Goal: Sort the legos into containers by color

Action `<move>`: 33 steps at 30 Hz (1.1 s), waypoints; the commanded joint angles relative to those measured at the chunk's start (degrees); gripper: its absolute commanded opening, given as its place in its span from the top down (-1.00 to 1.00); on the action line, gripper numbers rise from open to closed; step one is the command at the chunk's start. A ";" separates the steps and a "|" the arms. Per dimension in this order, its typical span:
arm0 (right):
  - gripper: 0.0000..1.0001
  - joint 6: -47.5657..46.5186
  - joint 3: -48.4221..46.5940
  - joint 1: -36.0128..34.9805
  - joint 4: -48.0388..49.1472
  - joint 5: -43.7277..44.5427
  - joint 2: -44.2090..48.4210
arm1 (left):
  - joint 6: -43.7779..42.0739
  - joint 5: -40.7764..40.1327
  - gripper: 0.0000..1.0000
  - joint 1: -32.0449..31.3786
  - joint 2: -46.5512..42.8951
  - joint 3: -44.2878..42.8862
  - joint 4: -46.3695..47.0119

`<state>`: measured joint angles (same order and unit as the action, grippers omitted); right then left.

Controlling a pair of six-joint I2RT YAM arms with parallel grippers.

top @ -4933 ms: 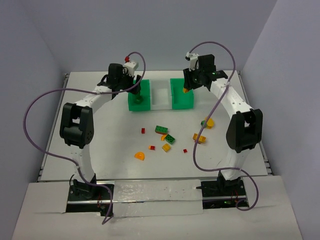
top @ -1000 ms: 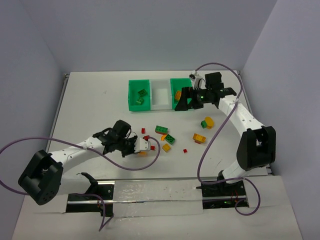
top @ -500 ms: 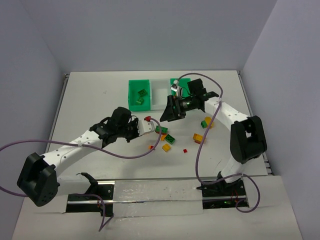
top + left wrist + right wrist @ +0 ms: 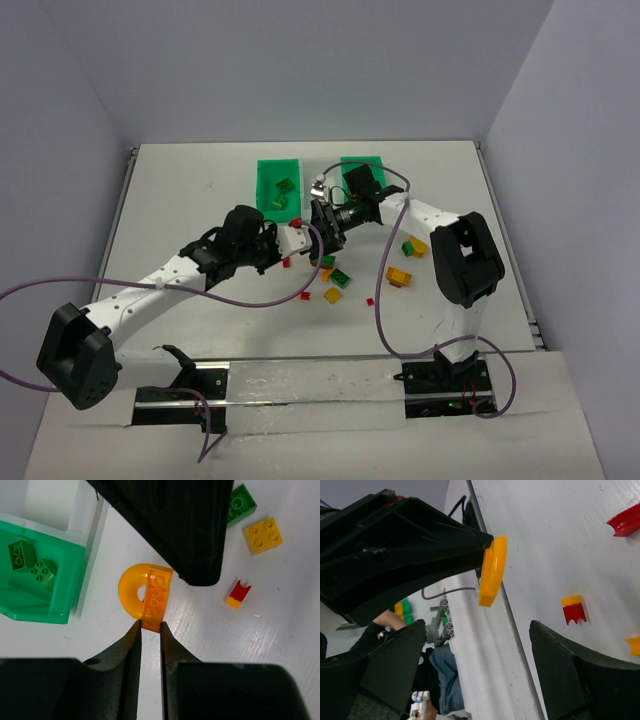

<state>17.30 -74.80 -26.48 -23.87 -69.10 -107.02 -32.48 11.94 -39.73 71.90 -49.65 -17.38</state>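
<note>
The left claw (image 4: 150, 627) pinches the orange plastic half-disc lego (image 4: 145, 597) by its flat edge, jaws nearly closed on it, over the white counter (image 4: 200, 645) near the bright green plastic container (image 4: 45, 615), which holds two green studded bricks (image 4: 20, 555). The right claw (image 4: 477, 630) faces it with jaws spread wide, gripping nothing, one finger just beside the half-disc

The right gripper (image 4: 477, 645) has its two dark fingers wide apart at 7 and 5 o'clock. From 10 o'clock the left gripper (image 4: 481, 547) pinches an orange half-disc (image 4: 492, 570), seen edge-on near centre. On the white table (image 4: 545, 540), a red-and-yellow piece (image 4: 573, 608) lies at 3 o'clock and a red piece (image 4: 626, 521) at 2.
</note>
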 commanded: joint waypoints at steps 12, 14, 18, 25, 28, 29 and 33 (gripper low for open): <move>-0.04 1.71 -8.36 -1.21 0.31 -2.41 -6.99 | 2.40 -0.08 1.00 -1.97 1.56 -5.47 1.44; 0.19 1.45 -8.73 -1.12 0.20 -2.82 -7.12 | 2.69 -0.11 1.00 -2.14 1.78 -5.72 1.33; 0.79 0.65 -9.05 -1.15 -0.13 -3.97 -6.45 | 2.77 -0.69 0.95 -2.28 2.10 -5.75 1.48; 1.00 -3.31 -8.07 2.06 -3.21 -3.28 -2.01 | 3.04 -2.47 -0.99 -2.01 0.91 -5.37 -1.18; 1.00 -9.56 -11.43 8.19 -10.26 7.62 0.07 | 4.30 -2.33 -0.98 0.00 -1.31 -4.77 -2.79; 1.00 -11.38 -13.16 11.23 -12.14 14.17 1.19 | 5.31 -2.28 -0.99 1.22 -2.28 -4.67 -3.35; 1.00 -14.33 -16.33 15.94 -11.15 33.63 5.28 | 12.37 -0.88 -0.98 5.37 -3.61 -6.86 -5.18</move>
<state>9.46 -85.29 -16.06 -32.86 -56.91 -109.91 -27.70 10.20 -38.03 71.51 -52.87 -20.56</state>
